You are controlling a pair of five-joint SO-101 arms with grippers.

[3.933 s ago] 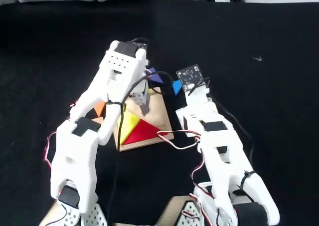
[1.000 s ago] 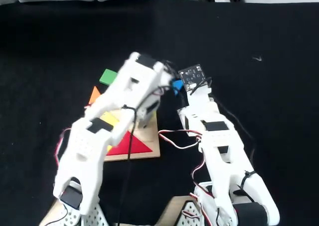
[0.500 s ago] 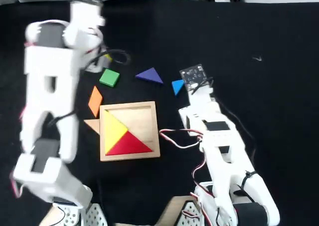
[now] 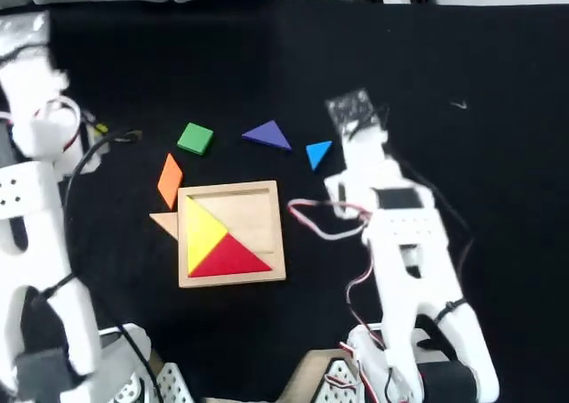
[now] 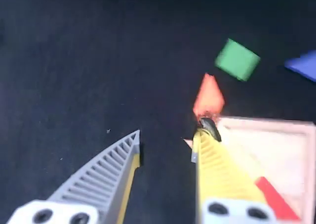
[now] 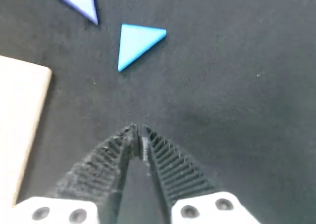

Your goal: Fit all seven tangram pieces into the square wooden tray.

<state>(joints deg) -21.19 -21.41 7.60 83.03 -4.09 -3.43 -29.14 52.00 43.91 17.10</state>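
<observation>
The right pincer point(image 6: 137, 130) is hanging with jaws together and empty, the small blue triangle point(image 6: 138, 43) lying just ahead of its tips, the left pincer point(image 5: 170, 130) is gaping empty with the wooden tray point(image 5: 276, 145) off to one side, and I am fearing closed tips would only push this thin piece away.

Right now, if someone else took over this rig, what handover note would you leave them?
Left gripper: open, empty, over the cloth near the orange parallelogram.
Right gripper: shut, empty, over the cloth near the blue triangle.
Done: yellow triangle and red triangle lie in the wooden tray.
Left: five pieces are outside on the cloth. They are the orange parallelogram, blue triangle, green square, purple triangle and a tan triangle beside the tray's edge.
</observation>
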